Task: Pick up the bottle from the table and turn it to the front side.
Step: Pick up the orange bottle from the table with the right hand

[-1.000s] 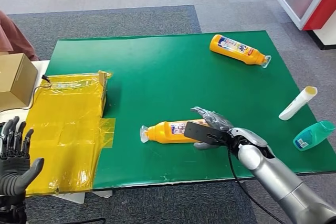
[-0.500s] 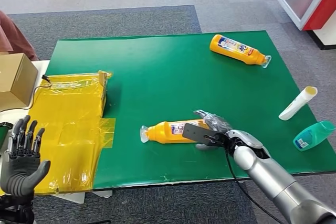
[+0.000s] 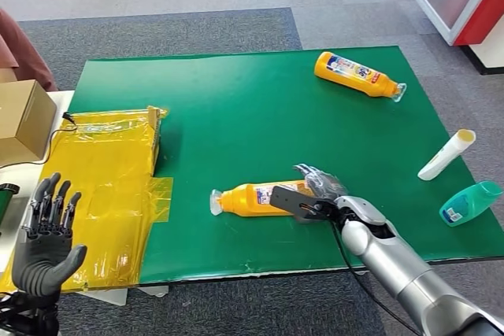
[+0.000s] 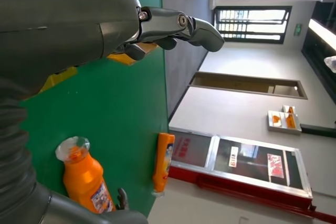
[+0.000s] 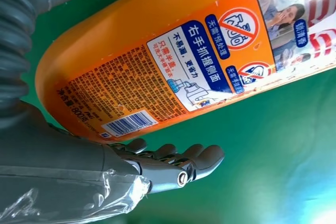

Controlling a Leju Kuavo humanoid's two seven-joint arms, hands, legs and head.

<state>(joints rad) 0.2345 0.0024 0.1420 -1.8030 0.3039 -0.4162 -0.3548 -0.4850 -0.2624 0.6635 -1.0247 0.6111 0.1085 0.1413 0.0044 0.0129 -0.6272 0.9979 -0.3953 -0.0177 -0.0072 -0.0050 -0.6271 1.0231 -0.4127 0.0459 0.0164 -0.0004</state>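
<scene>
Fingers point(image 5: 174, 153) of the right hand point(image 3: 318, 194) lie spread along one side of the bottle's base end, with the thumb on the other side, and I cannot tell from any view whether they already press the plastic or only flank it. Largest in the scene is the green mat point(image 3: 250, 123) covering the table, and the bottle point(image 3: 261, 197) to be picked lies flat on its near part, cap pointing toward the robot's left, base at the right hand. A second bottle point(image 3: 358, 74) lies well apart at the far side, and a white tube point(image 3: 446, 155) and a teal container point(image 3: 469, 202) sit at the right edge. A yellow bag point(image 3: 101, 186) covers the left side beside a cardboard box point(image 3: 20, 120).

The right wrist view shows the barcode and small-print side up, so this is likely the back label. To do the grasp well, the fingers should close squarely across the wide body, not at the rounded base where it could slip out. Lift first, then roll the wrist so the other face comes up; turning it while it drags on the mat risks it twisting loose. The left hand point(image 3: 44, 245) hovers near the table's front corner with fingers apart, holding nothing
</scene>
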